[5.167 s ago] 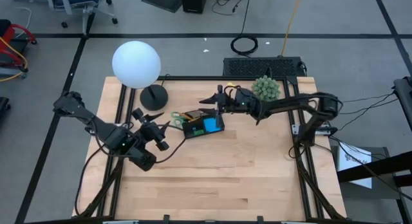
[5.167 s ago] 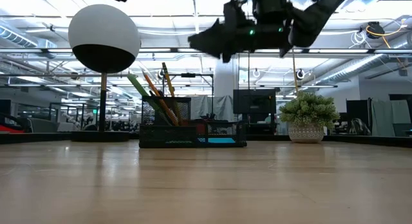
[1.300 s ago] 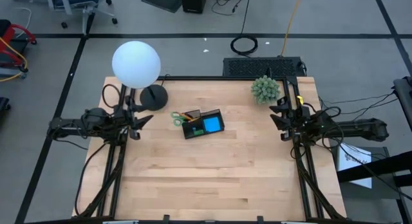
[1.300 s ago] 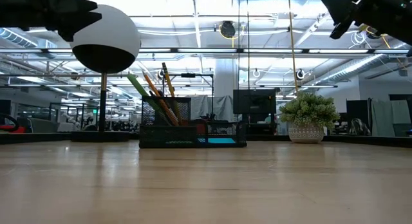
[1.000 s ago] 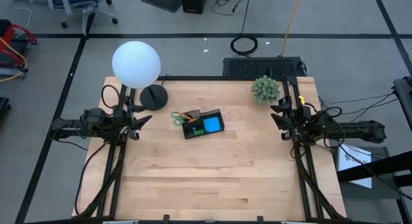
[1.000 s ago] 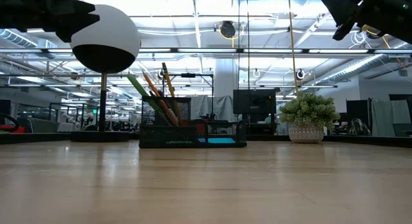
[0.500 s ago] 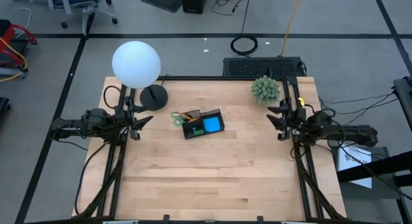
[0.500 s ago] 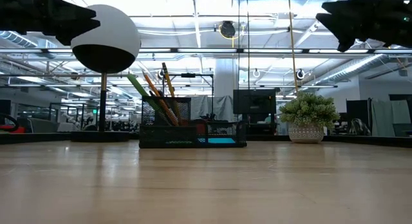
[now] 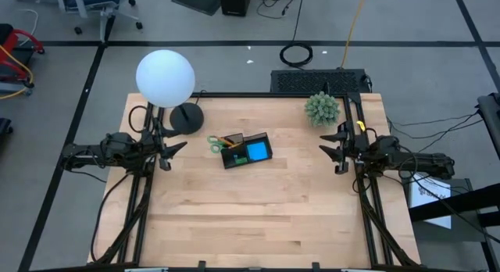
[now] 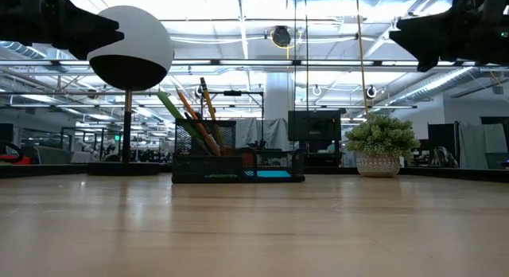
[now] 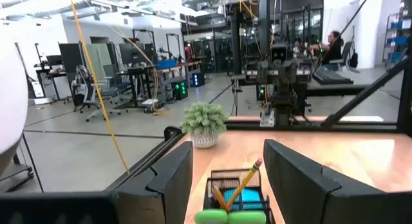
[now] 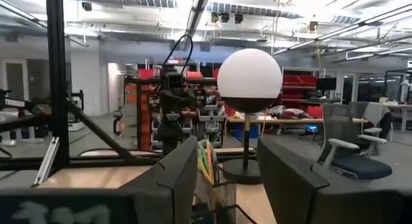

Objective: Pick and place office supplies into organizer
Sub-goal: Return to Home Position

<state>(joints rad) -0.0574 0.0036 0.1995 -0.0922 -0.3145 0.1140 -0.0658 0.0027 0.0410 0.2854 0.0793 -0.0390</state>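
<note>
The black organizer [image 9: 246,151] stands on the table, a little toward the far edge from the middle. In it are the green-handled scissors [image 9: 213,141], a blue sticky pad [image 9: 257,152] and pencils [image 10: 195,114] that lean up out of its mesh cup. My left gripper [image 9: 173,152] hangs open above the table's left edge and points level at the organizer [image 11: 235,195]. My right gripper [image 9: 332,151] hangs open above the right edge and faces the organizer [image 12: 222,198] from the other side. Nothing lies between either pair of fingers.
A lamp with a white globe [image 9: 165,76] and a round black base [image 9: 186,118] stands at the far left. A green spiky plant [image 9: 322,108] in a pot stands at the far right, close to my right gripper. Bare wood [image 9: 258,217] fills the table's near half.
My right gripper has turned a little and points nearly level, its fingers now reaching slightly farther over the table's right edge. The organizer and its contents have stayed where they were.
</note>
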